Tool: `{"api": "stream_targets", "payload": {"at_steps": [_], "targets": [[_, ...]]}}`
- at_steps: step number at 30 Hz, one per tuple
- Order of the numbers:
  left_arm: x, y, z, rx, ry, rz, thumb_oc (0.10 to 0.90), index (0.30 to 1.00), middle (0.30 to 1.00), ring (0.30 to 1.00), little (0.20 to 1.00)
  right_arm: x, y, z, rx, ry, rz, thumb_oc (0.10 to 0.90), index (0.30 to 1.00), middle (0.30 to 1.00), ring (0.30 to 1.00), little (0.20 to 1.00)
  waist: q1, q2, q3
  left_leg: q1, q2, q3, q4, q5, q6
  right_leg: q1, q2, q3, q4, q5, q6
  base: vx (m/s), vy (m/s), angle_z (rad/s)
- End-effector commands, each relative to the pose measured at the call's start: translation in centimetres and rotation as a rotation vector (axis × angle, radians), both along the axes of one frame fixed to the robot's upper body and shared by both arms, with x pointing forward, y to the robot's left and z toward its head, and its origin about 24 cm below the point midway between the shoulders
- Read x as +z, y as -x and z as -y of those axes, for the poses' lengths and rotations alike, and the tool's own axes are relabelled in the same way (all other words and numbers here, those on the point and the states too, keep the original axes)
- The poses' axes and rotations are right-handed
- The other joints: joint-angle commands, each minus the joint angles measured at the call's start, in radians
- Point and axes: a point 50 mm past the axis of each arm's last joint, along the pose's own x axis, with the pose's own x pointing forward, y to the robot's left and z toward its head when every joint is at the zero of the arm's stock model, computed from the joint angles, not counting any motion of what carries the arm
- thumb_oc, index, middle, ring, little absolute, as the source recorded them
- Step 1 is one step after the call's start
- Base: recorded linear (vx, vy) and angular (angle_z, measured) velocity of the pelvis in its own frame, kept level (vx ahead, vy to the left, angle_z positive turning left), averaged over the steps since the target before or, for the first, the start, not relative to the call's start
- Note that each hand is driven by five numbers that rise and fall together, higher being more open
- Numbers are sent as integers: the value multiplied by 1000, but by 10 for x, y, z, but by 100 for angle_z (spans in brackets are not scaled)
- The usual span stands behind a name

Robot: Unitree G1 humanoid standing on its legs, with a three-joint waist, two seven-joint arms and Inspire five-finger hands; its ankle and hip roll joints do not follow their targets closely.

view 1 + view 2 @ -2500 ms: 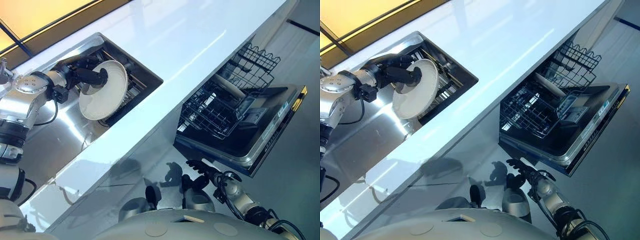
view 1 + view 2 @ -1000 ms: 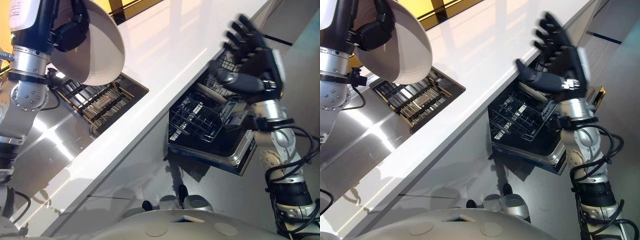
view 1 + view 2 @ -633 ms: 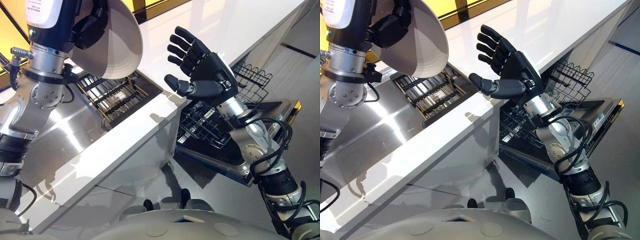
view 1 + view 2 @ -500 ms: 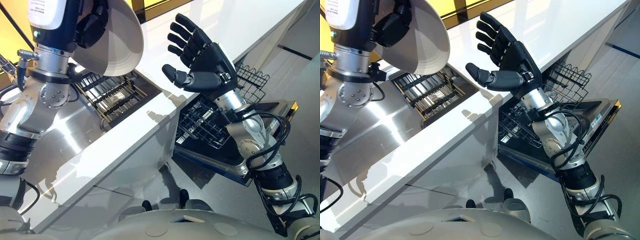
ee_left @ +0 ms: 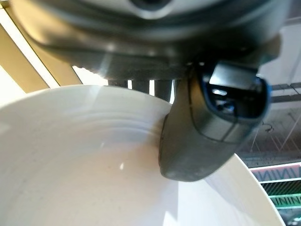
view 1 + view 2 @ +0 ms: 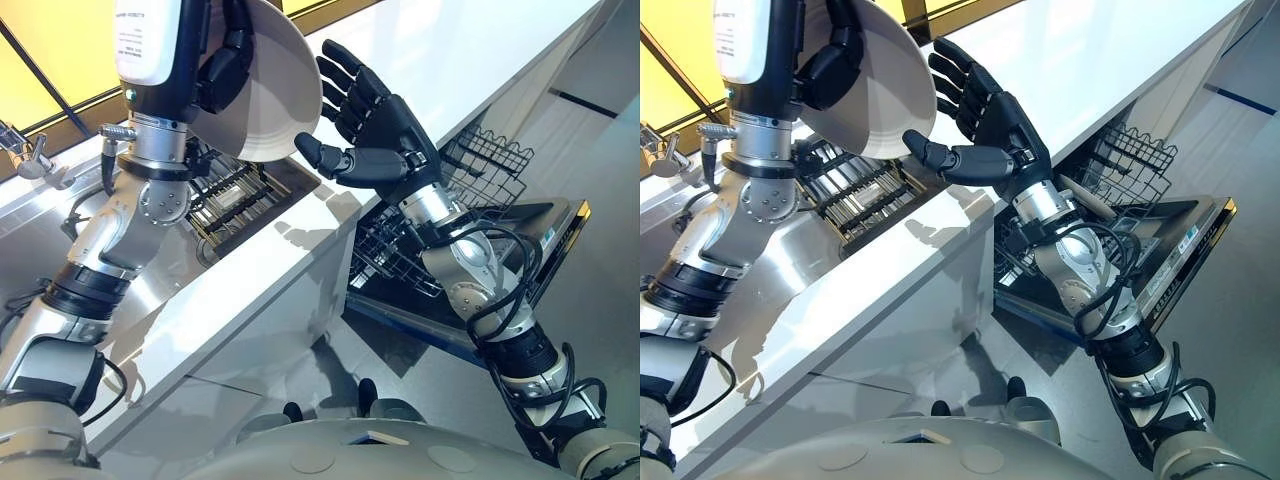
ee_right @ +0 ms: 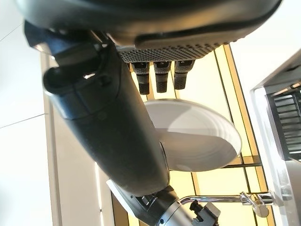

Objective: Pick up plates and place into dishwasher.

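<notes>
My right hand is up over the white counter edge, fingers spread wide and straight, holding nothing; below and behind it the dishwasher door hangs open with its wire rack partly hidden by my forearm; just beyond its fingertips, my left hand grips the white plate, thumb pressed on its face, other fingers hidden behind it; plate's top cut off; sink rack under it, free counter stretching beyond.
</notes>
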Motion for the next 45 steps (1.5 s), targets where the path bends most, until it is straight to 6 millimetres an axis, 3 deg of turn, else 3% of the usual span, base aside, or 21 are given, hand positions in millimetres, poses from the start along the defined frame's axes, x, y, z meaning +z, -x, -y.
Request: {"api": "stream_targets", "payload": {"at_steps": [1,2,3,4,5,6,7,14,21,22,23,24,27,32,37,45], "targets": [[39,0,14,-45,-17,199,100,300,300,300,200,45,-6,-14,7,-59,198,800,900,900,900,900,8,-13,-93,-37,-32,-22,2,-46,11,54,32,-32,15,-86,31,37,-12,0],[38,0,16,-55,-21,200,100,300,300,300,200,42,-7,-14,-3,-44,187,528,667,667,667,628,8,-13,-93,-37,-32,-22,2,-47,11,54,32,-32,15,-86,31,0,0,0],[37,1,17,-59,-22,200,100,300,300,300,200,41,-8,-13,-8,-40,181,528,667,667,667,628,8,-13,-93,-37,-32,-22,2,-47,11,54,32,-32,15,-87,31,0,0,0],[37,3,19,-70,-30,206,100,300,300,300,200,38,-9,-12,-19,-31,163,410,566,566,566,510,8,-13,-93,-37,-32,-22,2,-47,12,54,32,-32,15,-87,30,0,0,0],[37,5,21,-83,-34,209,100,300,300,300,200,35,-10,-11,-35,-27,151,388,547,547,547,488,8,-14,-93,-36,-31,-23,2,-47,12,54,33,-32,15,-87,30,37,-14,0],[37,7,22,-93,-36,212,100,300,300,300,200,33,-11,-10,-47,-26,141,204,389,389,389,304,8,-14,-92,-36,-31,-23,2,-48,12,55,33,-33,15,-87,30,39,-15,0],[37,9,24,-105,-39,214,100,300,300,300,200,31,-11,-8,-57,-28,130,100,300,300,300,200,8,-14,-92,-36,-30,-23,2,-48,13,55,33,-33,15,-87,30,37,-16,0],[34,27,33,-218,-31,223,100,300,300,300,200,28,-12,5,-184,-37,145,100,300,300,300,200,16,-14,-85,-41,-30,-30,2,-40,16,51,35,-38,19,-83,26,6,-3,0],[19,42,24,-297,35,111,100,300,300,300,200,26,-6,43,-413,-46,201,100,300,300,300,200,33,-15,-80,-42,-30,-42,2,-40,17,53,32,-51,23,-87,29,9,-6,1],[15,43,22,-308,46,72,141,335,335,335,241,25,-6,50,-445,-55,205,100,300,300,300,200,35,-14,-79,-43,-30,-44,2,-39,17,52,32,-53,25,-88,30,9,-11,10],[12,44,19,-326,75,32,207,392,392,392,307,25,-5,56,-471,-59,209,100,300,300,300,200,37,-14,-79,-43,-30,-46,2,-39,17,53,31,-55,25,-88,31,8,-11,14],[7,44,16,-338,103,-21,800,900,900,900,900,24,-4,63,-510,-64,217,100,300,300,300,200,40,-14,-77,-43,-30,-48,2,-39,17,53,31,-58,25,-88,31,12,-13,15],[-3,43,10,-377,160,-134,800,900,900,900,900,24,-2,76,-593,-65,238,100,300,300,300,200,47,-13,-77,-37,-31,-56,2,-47,19,61,30,-63,24,-96,34,27,-10,10],[-24,36,-14,-350,254,-368,800,900,900,900,900,28,1,117,-905,-11,337,100,300,300,300,200,62,-11,-70,-38,-33,-65,2,-38,21,62,29,-74,25,-90,34,12,-10,12],[-59,33,-60,-199,439,-581,800,900,900,900,900,19,11,167,-1177,26,328,100,300,300,300,200,73,-9,-71,-30,-33,-76,2,-46,22,75,28,-82,19,-98,38,36,-1,5],[-90,38,-103,-78,662,-661,800,900,900,900,900,-3,21,215,-1445,160,188,100,300,300,300,200,82,-11,-72,-32,-34,-91,2,-43,22,78,26,-94,21,-104,34,28,-5,3]]}}
